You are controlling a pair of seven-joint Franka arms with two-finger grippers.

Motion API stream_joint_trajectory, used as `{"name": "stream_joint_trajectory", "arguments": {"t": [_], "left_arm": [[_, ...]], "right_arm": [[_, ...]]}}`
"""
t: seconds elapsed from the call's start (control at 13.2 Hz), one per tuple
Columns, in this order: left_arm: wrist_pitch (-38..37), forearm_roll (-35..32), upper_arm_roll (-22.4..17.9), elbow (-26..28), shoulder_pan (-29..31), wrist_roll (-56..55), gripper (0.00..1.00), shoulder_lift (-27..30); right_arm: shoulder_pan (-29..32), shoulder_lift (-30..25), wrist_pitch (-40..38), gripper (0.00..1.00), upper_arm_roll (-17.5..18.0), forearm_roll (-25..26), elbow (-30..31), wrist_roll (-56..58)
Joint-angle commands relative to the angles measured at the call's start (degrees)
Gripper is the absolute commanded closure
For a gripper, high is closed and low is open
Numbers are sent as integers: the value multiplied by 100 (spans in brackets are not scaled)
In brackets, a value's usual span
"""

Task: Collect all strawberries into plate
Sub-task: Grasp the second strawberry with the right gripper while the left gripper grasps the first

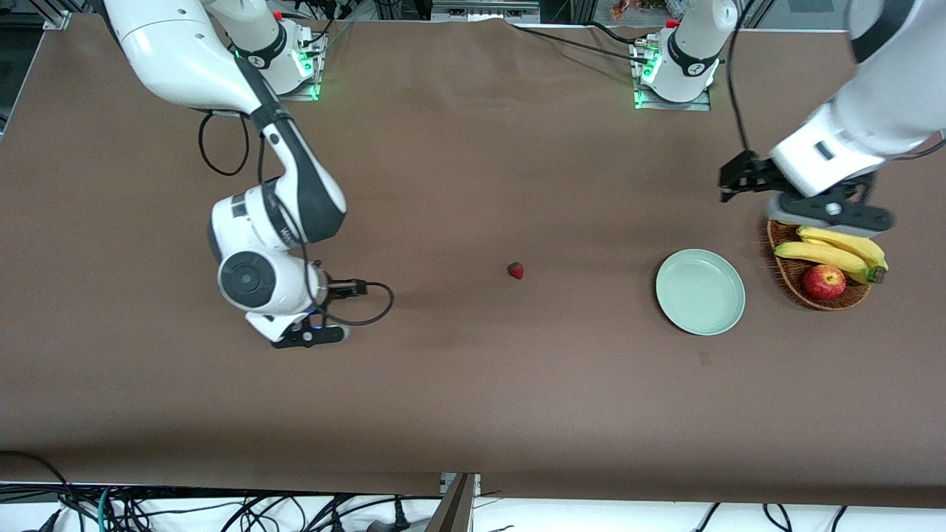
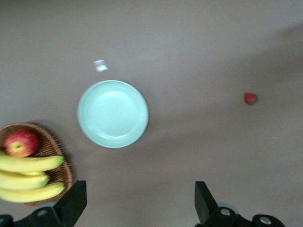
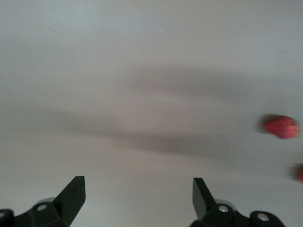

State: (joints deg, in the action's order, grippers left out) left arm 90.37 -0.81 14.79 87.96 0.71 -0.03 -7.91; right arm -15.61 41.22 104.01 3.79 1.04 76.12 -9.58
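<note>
One strawberry (image 1: 515, 270) lies on the brown table near its middle and also shows in the left wrist view (image 2: 250, 98). The right wrist view shows a blurred strawberry (image 3: 281, 126) and part of another red one at the picture's edge (image 3: 300, 174); the front view does not show these. The mint-green plate (image 1: 700, 291) sits empty toward the left arm's end, beside the basket; it also shows in the left wrist view (image 2: 113, 114). My left gripper (image 1: 831, 214) (image 2: 139, 203) is open and empty, over the basket's farther rim. My right gripper (image 1: 309, 336) (image 3: 138, 198) is open and empty, low over bare table.
A brown wicker basket (image 1: 792, 275) at the left arm's end holds bananas (image 1: 835, 253) and a red apple (image 1: 824, 281). Cables trail from the right wrist (image 1: 373, 299).
</note>
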Motion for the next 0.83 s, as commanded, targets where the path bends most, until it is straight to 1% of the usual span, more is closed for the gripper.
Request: {"name": "stream_joint_trajectory", "arguments": {"t": [0.0, 0.15, 0.23, 0.3, 0.38, 0.46, 0.53, 0.68, 0.76], "left_arm": [[41, 134, -20, -218, -465, -67, 0, -639], [863, 134, -37, -131, -965, -189, 0, -1070], [1216, 90, -37, -148, -1168, -356, 0, -1403], [1733, 90, -29, -174, -1274, -418, 0, -1841], [2225, 142, -29, -157, -1293, -410, 0, -2159], [2535, 108, -37, -157, -1406, -419, 0, -2310], [2729, 81, -55, -165, -1607, -427, 0, -2468], [2871, 72, -64, -139, -1828, -462, 0, -2749], [2959, 20, -107, -122, -2055, -741, 0, -2890]], "right_arm": [[-21, -219, -48, 0, -509, 19, 525, 1033], [22, -246, 110, 0, -896, 10, 842, 1815], [110, -342, 258, 0, -976, -16, 1113, 2150], [241, -473, 451, 0, -1038, -16, 1438, 2415], [321, -596, 680, 0, -1108, -16, 1745, 2617], [365, -693, 952, 0, -1213, -16, 2027, 2776], [383, -747, 1241, 0, -1362, -16, 2282, 3047], [427, -747, 1752, 0, -1652, -77, 2591, 3636], [523, -747, 2024, 0, -1688, -87, 2740, 3700]]}}
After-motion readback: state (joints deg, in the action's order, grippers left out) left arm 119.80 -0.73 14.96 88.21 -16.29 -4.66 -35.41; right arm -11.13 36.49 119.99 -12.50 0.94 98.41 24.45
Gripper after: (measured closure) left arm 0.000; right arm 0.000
